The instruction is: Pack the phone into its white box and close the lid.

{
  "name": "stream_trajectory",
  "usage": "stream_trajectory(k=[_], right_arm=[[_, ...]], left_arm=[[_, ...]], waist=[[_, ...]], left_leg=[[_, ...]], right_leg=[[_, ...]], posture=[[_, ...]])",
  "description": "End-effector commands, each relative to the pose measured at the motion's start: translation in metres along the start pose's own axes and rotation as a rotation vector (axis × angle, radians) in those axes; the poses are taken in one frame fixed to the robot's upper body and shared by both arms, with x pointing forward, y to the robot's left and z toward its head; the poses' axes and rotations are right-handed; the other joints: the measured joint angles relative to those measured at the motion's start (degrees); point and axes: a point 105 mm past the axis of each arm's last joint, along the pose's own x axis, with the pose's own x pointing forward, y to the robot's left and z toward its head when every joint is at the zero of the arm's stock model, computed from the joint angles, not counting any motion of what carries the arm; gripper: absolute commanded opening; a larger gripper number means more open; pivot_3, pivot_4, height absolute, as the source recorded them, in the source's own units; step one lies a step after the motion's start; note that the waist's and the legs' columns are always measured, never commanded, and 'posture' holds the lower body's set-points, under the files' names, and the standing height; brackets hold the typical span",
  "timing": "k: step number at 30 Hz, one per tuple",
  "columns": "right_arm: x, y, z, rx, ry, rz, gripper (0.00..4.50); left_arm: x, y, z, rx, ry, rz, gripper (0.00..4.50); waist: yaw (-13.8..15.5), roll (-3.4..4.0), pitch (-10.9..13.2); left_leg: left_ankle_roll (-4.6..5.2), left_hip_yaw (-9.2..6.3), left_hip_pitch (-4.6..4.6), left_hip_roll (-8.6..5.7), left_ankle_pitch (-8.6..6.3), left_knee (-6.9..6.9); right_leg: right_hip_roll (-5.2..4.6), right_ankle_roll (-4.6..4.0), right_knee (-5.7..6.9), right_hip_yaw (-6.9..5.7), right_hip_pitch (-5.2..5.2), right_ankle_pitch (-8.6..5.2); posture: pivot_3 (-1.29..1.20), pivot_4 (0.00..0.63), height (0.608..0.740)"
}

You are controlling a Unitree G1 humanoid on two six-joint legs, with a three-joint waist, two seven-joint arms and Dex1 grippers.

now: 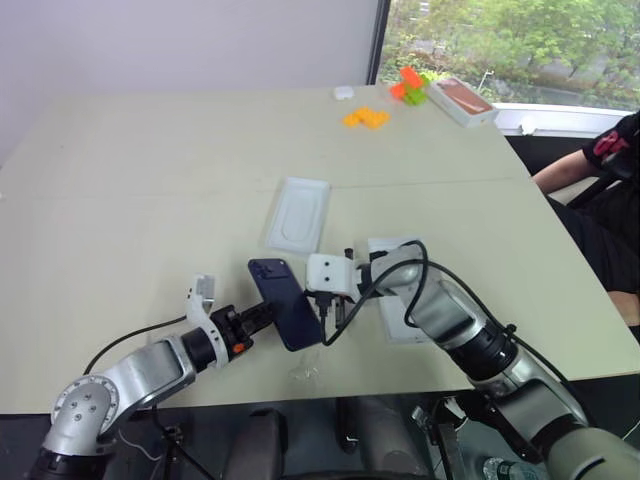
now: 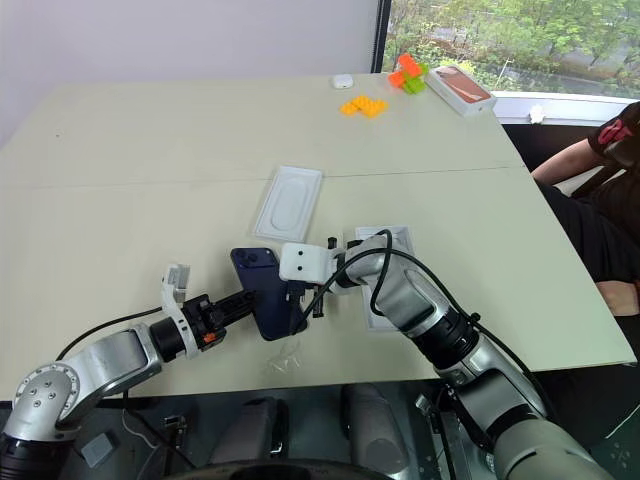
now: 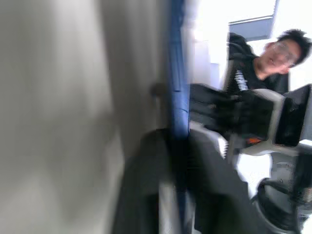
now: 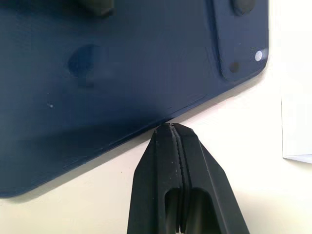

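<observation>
The phone (image 1: 287, 302) stands tipped up on its long edge near the front of the counter (image 1: 150, 180), glossy navy back and camera bump toward the right arm. The left gripper (image 1: 268, 317) has its jaws closing on the middle of the phone's left long edge; in the left wrist view the blue edge runs straight up between its fingers. The right gripper (image 4: 171, 129) has its jaws pressed together, empty, its tip touching the phone's edge where that meets the counter, acting as a prop rather than a grip. The white box (image 1: 398, 300) lies just behind the right forearm, largely covered by it, and the thin white lid (image 1: 298, 214) lies farther back. To do this step well, the left grip probably needs to be firm and square across the phone's thickness before lifting, since the glossy surface may slip. The right gripper should likely back away first, clearing the path to the box.
</observation>
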Motion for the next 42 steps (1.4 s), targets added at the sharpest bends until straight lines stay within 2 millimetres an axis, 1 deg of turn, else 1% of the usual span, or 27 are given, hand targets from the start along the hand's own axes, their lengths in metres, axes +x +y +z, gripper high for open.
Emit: stream_trajectory(k=[1, 7, 11, 15, 19, 22, 24, 25, 26, 27, 30, 33, 37, 40, 42], right_arm=[[0.013, 0.018, -0.006, 0.026, 0.014, 0.071, 0.00], [0.011, 0.016, -0.006, 0.018, 0.018, 0.061, 0.00], [0.002, 0.004, -0.004, 0.006, 0.019, 0.005, 0.00], [-0.013, -0.013, -0.001, 0.001, 0.019, -0.074, 0.00], [-0.027, -0.027, 0.006, 0.016, -0.013, -0.130, 0.00], [-0.033, -0.039, 0.015, 0.051, -0.050, -0.164, 0.86], [-0.031, -0.046, 0.019, 0.048, -0.061, -0.191, 1.83], [-0.029, -0.049, 0.021, 0.047, -0.062, -0.205, 2.41], [-0.026, -0.052, 0.022, 0.041, -0.060, -0.210, 2.81], [-0.024, -0.054, 0.022, 0.035, -0.059, -0.211, 3.38], [-0.015, -0.059, 0.023, 0.035, -0.059, -0.205, 3.38], [-0.007, -0.063, 0.020, 0.045, -0.045, -0.201, 3.38], [-0.003, -0.062, 0.013, 0.060, -0.026, -0.191, 3.38], [-0.001, -0.060, 0.005, 0.075, 0.002, -0.187, 2.60], [-0.002, -0.060, 0.004, 0.074, 0.002, -0.193, 1.67]], left_arm=[[0.001, -0.016, 0.001, 0.021, 0.002, -0.067, 0.06], [0.001, -0.014, 0.002, 0.022, -0.001, -0.061, 0.06], [-0.005, -0.018, 0.007, 0.016, -0.045, -0.091, 0.06], [-0.020, -0.025, 0.015, 0.028, -0.121, -0.140, 0.06], [-0.035, -0.024, 0.027, 0.020, -0.221, -0.148, 0.06], [-0.046, -0.015, 0.038, 0.008, -0.285, -0.111, 0.00], [-0.050, -0.010, 0.041, 0.007, -0.300, -0.088, 0.00], [-0.052, -0.009, 0.043, 0.008, -0.305, -0.079, 0.00], [-0.054, -0.007, 0.046, 0.008, -0.313, -0.069, 0.00], [-0.056, -0.005, 0.048, 0.008, -0.321, -0.063, 0.00], [-0.059, -0.003, 0.053, 0.015, -0.335, -0.049, 0.00], [-0.060, -0.002, 0.056, 0.023, -0.341, -0.043, 0.00], [-0.061, -0.004, 0.056, 0.027, -0.344, -0.046, 0.00], [-0.061, -0.005, 0.054, 0.029, -0.344, -0.050, 0.00], [-0.060, -0.005, 0.054, 0.028, -0.343, -0.051, 0.00]], waist=[[0.0, 0.00, 0.0], [-0.1, -0.01, 0.0], [-0.1, 0.00, 0.0], [0.0, 0.02, 0.0], [0.4, 0.03, 0.1], [0.5, 0.02, 0.1], [0.5, 0.02, 0.1], [0.6, 0.02, 0.1], [0.5, 0.02, 0.1], [0.6, 0.02, 0.1], [0.6, 0.02, 0.1], [0.6, 0.02, 0.1], [1.2, 0.02, 0.1], [1.5, 0.02, 0.1], [1.5, 0.02, 0.1]], left_leg=[[0.00, 0.00, -0.01, 0.00, 0.00, 0.03], [0.00, 0.01, 0.00, -0.07, 0.00, 0.05], [-0.01, 0.01, 0.00, -0.07, 0.00, 0.05], [-0.01, 0.01, -0.06, -0.07, 0.01, 0.04], [-0.02, 0.00, -0.11, -0.15, 0.01, 0.06], [-0.01, 0.02, -0.17, -0.22, 0.01, 0.10], [-0.01, 0.02, -0.19, -0.24, 0.01, 0.09], [-0.01, 0.02, -0.18, -0.23, 0.01, 0.07], [-0.01, 0.01, -0.18, -0.23, 0.00, 0.05], [-0.01, 0.01, -0.18, -0.24, 0.00, 0.05], [-0.01, 0.01, -0.19, -0.23, 0.01, 0.05], [-0.01, 0.02, -0.20, -0.24, 0.01, 0.06], [-0.01, 0.02, -0.21, -0.25, 0.00, 0.06], [-0.01, 0.02, -0.21, -0.25, 0.01, 0.05], [-0.01, 0.02, -0.20, -0.25, 0.00, 0.06]], right_leg=[[0.00, 0.00, 0.00, 0.00, 0.01, 0.00], [-0.03, 0.00, 0.01, 0.01, 0.03, 0.00], [-0.03, -0.01, 0.01, 0.01, 0.02, 0.01], [-0.03, -0.15, 0.01, 0.01, -0.03, 0.10], [-0.08, -0.18, -0.01, 0.01, -0.03, 0.11], [-0.16, -0.18, -0.05, 0.02, -0.03, 0.11], [-0.17, -0.18, -0.06, 0.02, -0.04, 0.11], [-0.16, -0.17, -0.07, 0.02, -0.04, 0.11], [-0.15, -0.17, -0.07, 0.02, -0.04, 0.11], [-0.14, -0.17, -0.06, 0.02, -0.04, 0.11], [-0.14, -0.17, -0.06, 0.02, -0.04, 0.11], [-0.16, -0.17, -0.07, 0.02, -0.04, 0.11], [-0.18, -0.17, -0.08, 0.02, -0.04, 0.12], [-0.18, -0.17, -0.08, 0.02, -0.05, 0.12], [-0.18, -0.17, -0.07, 0.02, -0.04, 0.12]], posture=[[0.00, 0.150, 0.740], [0.00, 0.150, 0.740], [0.00, 0.150, 0.740], [0.00, 0.150, 0.740], [0.00, 0.150, 0.740], [0.00, 0.150, 0.740], [0.00, 0.150, 0.740], [0.00, 0.150, 0.740], [0.00, 0.150, 0.740], [0.00, 0.150, 0.740], [0.00, 0.150, 0.740], [0.00, 0.150, 0.740], [0.00, 0.150, 0.740], [0.00, 0.150, 0.740], [0.00, 0.150, 0.740]])
